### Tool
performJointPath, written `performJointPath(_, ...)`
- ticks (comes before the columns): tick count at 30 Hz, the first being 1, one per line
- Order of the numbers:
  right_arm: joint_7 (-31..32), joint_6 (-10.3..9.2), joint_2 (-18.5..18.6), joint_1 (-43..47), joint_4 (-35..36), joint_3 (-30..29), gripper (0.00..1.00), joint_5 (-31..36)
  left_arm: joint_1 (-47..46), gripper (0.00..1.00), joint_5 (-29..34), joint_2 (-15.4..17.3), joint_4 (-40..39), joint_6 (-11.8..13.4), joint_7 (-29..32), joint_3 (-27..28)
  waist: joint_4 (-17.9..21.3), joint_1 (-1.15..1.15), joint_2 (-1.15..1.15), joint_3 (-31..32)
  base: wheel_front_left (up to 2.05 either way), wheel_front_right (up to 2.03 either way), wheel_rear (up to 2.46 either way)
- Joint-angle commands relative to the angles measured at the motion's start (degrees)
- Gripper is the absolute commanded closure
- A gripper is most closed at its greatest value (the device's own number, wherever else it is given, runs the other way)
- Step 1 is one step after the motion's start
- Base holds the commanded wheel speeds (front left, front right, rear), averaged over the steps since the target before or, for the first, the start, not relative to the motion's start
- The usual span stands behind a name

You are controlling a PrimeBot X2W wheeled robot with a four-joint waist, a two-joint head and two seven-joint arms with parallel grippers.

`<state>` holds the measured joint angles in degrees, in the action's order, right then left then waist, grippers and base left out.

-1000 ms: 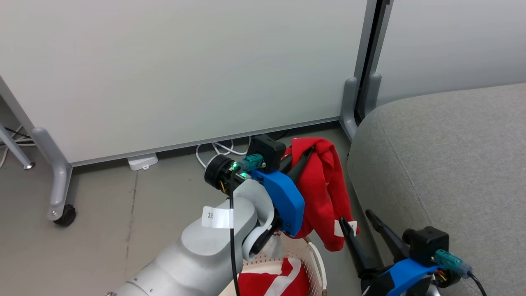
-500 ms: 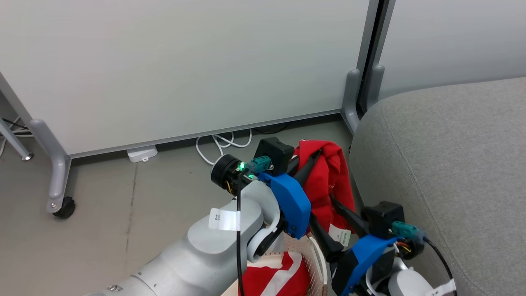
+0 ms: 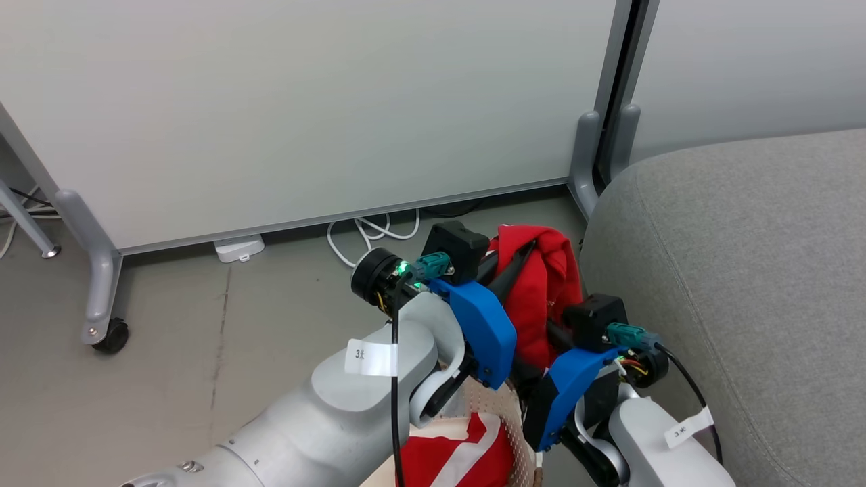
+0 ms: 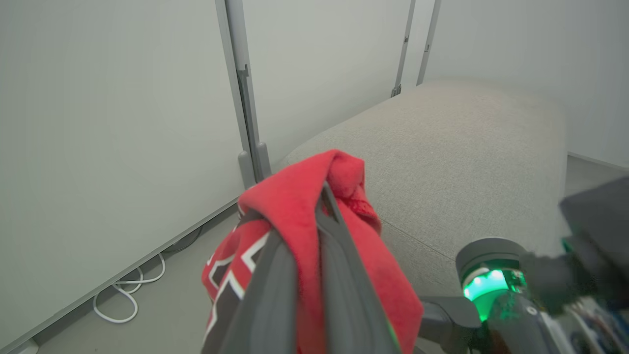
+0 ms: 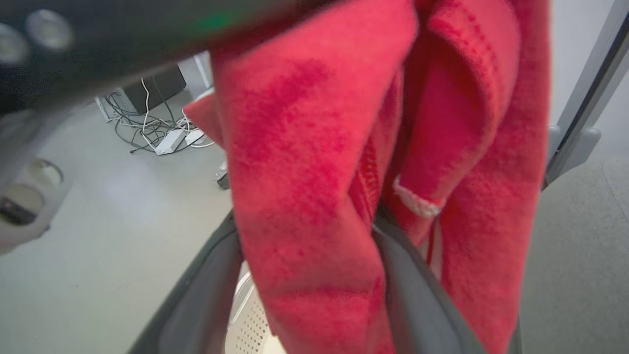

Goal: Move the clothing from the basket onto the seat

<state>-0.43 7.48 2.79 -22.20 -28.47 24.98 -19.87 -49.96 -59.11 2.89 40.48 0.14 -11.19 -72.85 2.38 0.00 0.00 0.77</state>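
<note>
A red jersey hangs in the air from my left gripper, which is shut on its top fold just left of the grey seat. In the left wrist view the cloth drapes over both fingers, with black-and-white lettering below. My right gripper sits low against the hanging jersey. In the right wrist view its fingers stand apart, open, with the red cloth hanging between them. Red shorts with a white stripe lie in the cream basket beneath.
White partition panels stand behind on grey feet, one with a caster. White cables and a white adapter lie on the grey floor at the panel's base. The seat's rounded edge is right beside both grippers.
My right gripper has moved left, so its open fingers now straddle the hanging jersey. My left gripper still holds the jersey in about the same place.
</note>
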Motion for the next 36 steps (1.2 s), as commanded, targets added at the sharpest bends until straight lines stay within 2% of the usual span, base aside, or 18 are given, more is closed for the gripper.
performJointPath(1,-0.5,0.03,0.2,-1.6,-1.3,0.7,1.00,-0.6,-1.1,1.00,-0.3,0.0,-0.1,-0.1,-0.4,-0.1,-0.1,0.00,0.00,0.1,0.00,0.00,0.00)
performJointPath(8,-2.3,0.03,0.2,-3.0,-4.8,1.9,1.00,-2.5,-1.4,1.00,-0.3,0.0,0.3,-0.8,-0.8,-0.4,-0.1,0.00,0.00,0.4,0.00,0.00,0.00)
performJointPath(25,-3.8,0.03,0.2,-3.2,-7.0,2.6,1.00,-2.7,-0.8,1.00,0.6,0.0,1.8,-2.4,-1.2,-0.7,0.8,0.00,0.00,0.9,0.00,0.00,0.00)
performJointPath(27,-3.9,0.03,0.2,-3.1,-7.0,2.8,1.00,-2.6,-0.5,0.58,0.7,0.0,1.7,-2.7,-1.1,-0.7,0.8,0.00,0.00,1.0,0.00,0.00,0.00)
performJointPath(28,-3.9,0.03,0.2,-3.1,-7.0,2.8,1.00,-2.5,-0.3,0.58,0.9,0.0,1.5,-2.8,-1.3,-0.7,0.8,0.00,0.00,1.1,0.00,0.00,0.00)
performJointPath(29,-4.0,0.03,0.2,-3.1,-7.0,2.9,1.00,-2.5,-0.2,0.00,1.2,0.0,1.4,-3.0,-1.7,-0.7,0.8,0.00,0.00,1.1,0.00,0.00,0.00)
performJointPath(36,-4.0,0.03,0.2,-3.2,-5.9,2.5,1.00,-2.5,2.5,0.00,5.4,0.3,1.6,-3.7,-4.0,1.0,0.9,0.00,0.00,1.3,0.00,0.00,0.00)
